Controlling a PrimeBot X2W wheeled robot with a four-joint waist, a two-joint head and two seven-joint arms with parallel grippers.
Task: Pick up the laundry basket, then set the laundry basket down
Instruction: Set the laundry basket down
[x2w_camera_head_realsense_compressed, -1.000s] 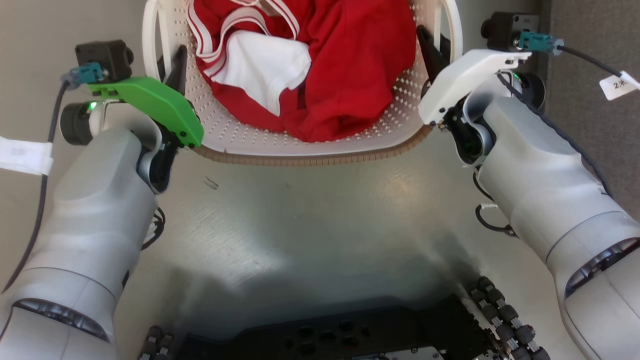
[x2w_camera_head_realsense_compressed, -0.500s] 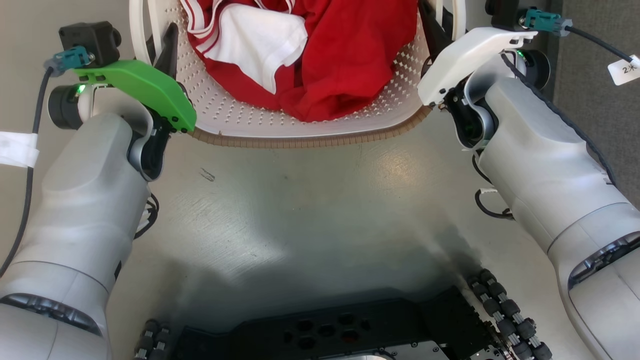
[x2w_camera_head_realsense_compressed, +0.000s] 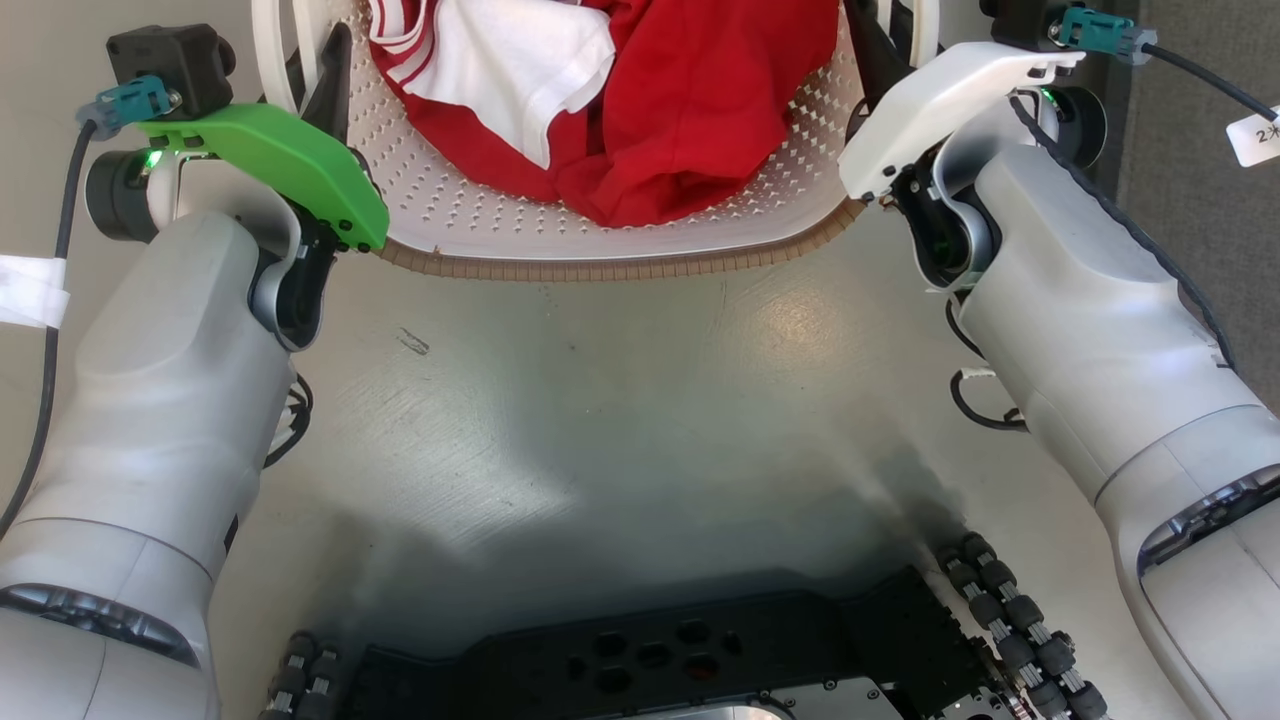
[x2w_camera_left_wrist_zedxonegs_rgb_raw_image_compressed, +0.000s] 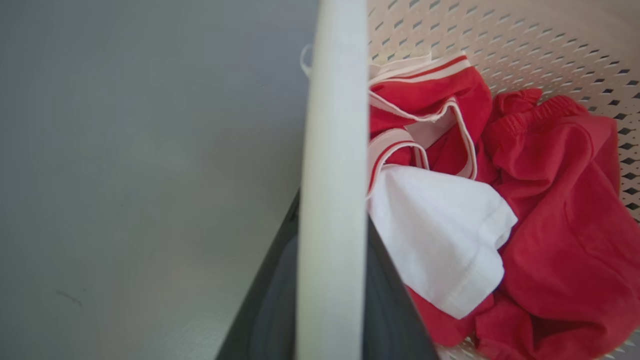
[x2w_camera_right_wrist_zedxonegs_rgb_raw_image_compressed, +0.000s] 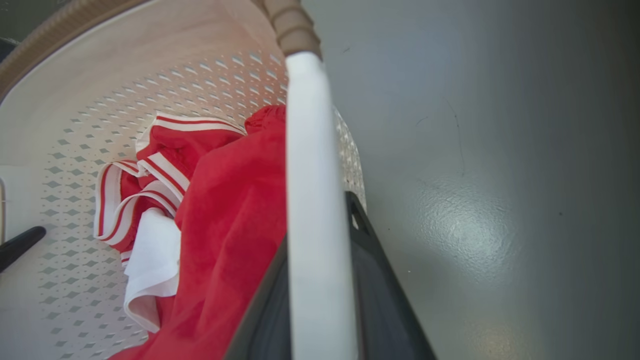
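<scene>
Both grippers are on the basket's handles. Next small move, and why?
Probably raise both arms together, slow and level. The left gripper holds the left handle and the right gripper the right handle, so the laundry basket is gripped at both sides. Loose red and white clothes lie inside; an uneven lift could tilt it.

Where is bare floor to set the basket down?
Bare floor lies between the laundry basket rim, both forearms and the robot's base. Crowded: the basket's sides, where left gripper and right gripper grip its handles; clothes fill it.
</scene>
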